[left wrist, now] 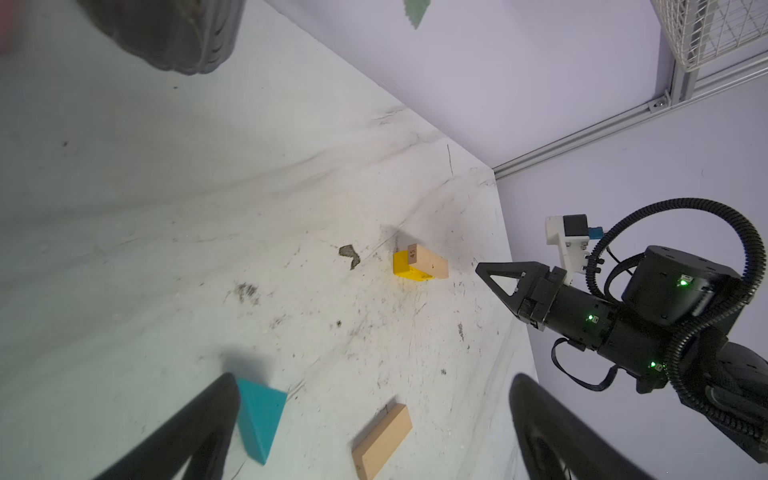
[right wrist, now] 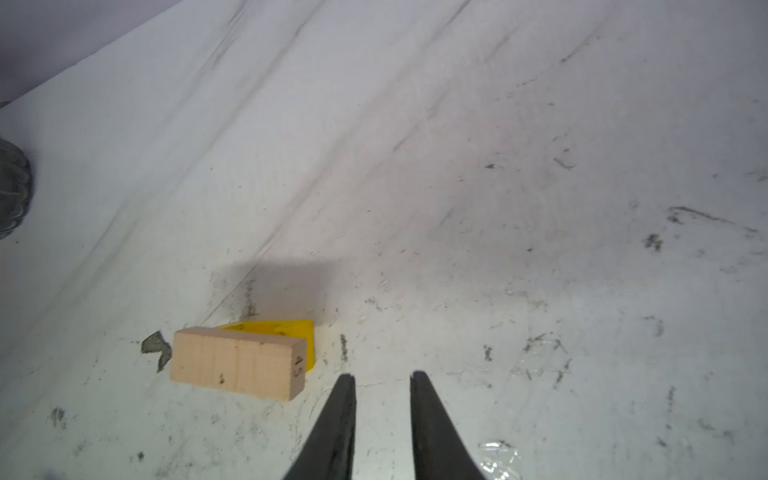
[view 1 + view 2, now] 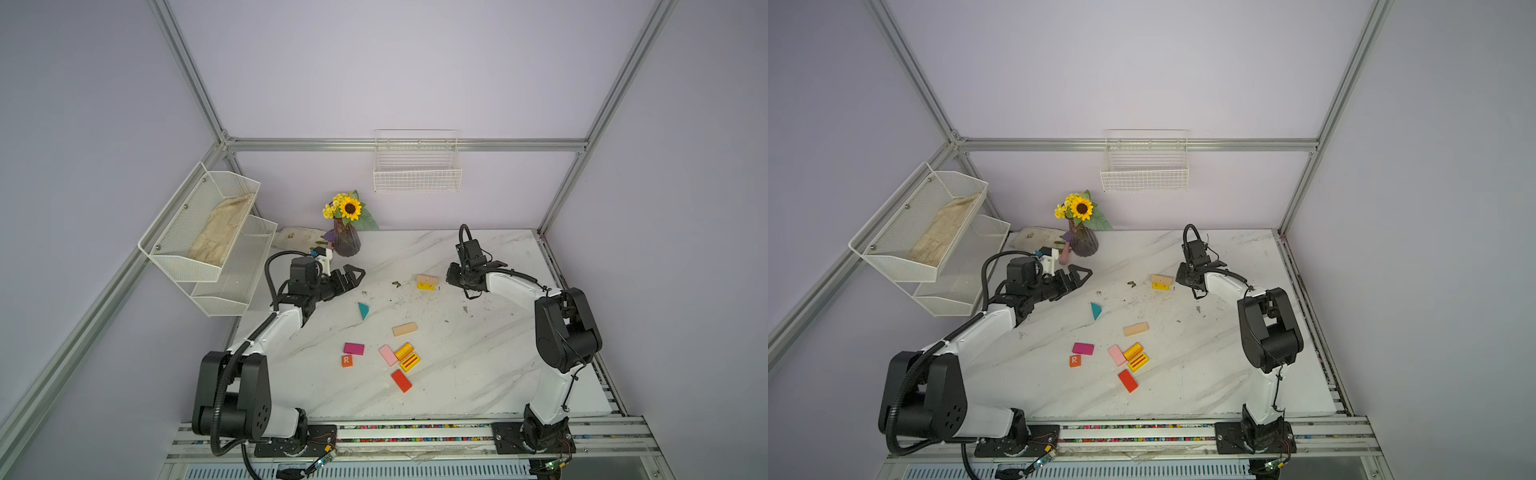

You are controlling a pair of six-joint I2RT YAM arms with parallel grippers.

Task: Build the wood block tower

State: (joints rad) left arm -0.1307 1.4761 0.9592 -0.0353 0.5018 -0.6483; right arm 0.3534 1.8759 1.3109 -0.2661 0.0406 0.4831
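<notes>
- My right pincer, nearly together and empty, hangs just right of the tan block atop the yellow block.
- My left pincer gapes wide.

Place: we log a robotics lab test cell | Why: we see an aluminium-profile frame around plain lilac walls, 2 arms, left arm and right arm, bolted to a slotted rail at a marble-look tabletop.
</notes>
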